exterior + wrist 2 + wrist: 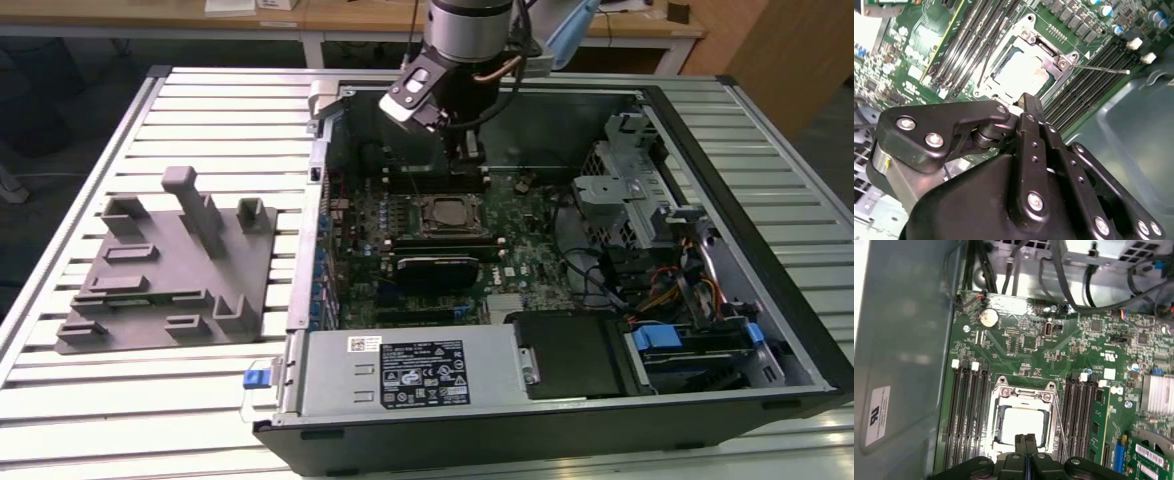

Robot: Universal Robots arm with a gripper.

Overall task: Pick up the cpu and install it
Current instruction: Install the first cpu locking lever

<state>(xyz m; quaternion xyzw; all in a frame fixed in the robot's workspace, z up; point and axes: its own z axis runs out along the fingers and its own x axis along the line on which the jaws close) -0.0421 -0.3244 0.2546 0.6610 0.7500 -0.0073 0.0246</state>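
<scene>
The cpu (445,212) lies flat in the socket on the green motherboard inside the open computer case. Its pale silvery top shows in both wrist views (1021,72) (1021,424), ringed by the metal socket frame (999,390). A thin lever wire (1104,69) juts out beside the socket. My gripper (461,152) hangs above the board, a little behind the socket in the exterior view. Its black fingers are pressed together with nothing between them, and their tips (1026,439) (1030,105) hover just over the edge of the cpu.
A grey moulded tray (174,270) with upright posts sits on the slatted table at the exterior view's left. Memory slots (966,410) flank the socket. The case wall (899,365), power supply (400,375), drive cage (634,200) and loose cables (1089,285) crowd the case.
</scene>
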